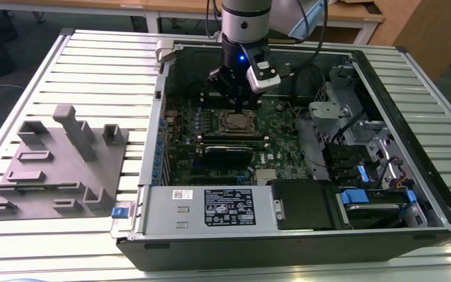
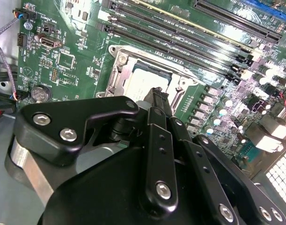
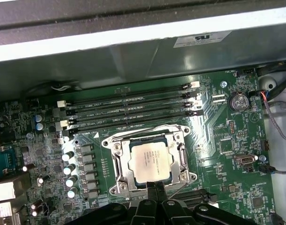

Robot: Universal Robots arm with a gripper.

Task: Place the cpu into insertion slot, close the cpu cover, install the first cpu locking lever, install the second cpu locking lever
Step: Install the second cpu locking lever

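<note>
The cpu [image 3: 150, 161] lies flat in the insertion slot [image 3: 143, 134] on the green board, its silvery top facing up. The cpu cover [image 3: 118, 164], a thin silver frame, lies down around the chip's edges. In the first wrist view my gripper [image 3: 154, 186] is right at the socket's near edge, fingers together with nothing seen between them. A thin metal lever [image 3: 180, 186] runs along that edge beside the fingertips. In the second wrist view the gripper [image 2: 157, 93] hangs just above the cpu [image 2: 142, 83]. In the exterior view the gripper [image 1: 239, 110] stands over the cpu [image 1: 237, 122] inside the open case.
Long black memory slots [image 3: 133, 110] run just beyond the socket, with the case wall [image 3: 133, 33] behind them. A black card [image 1: 229, 154] lies nearer the power supply [image 1: 209, 205]. Drive bays [image 1: 366, 147] fill the exterior view's right. A grey fixture plate [image 1: 53, 164] sits outside the case.
</note>
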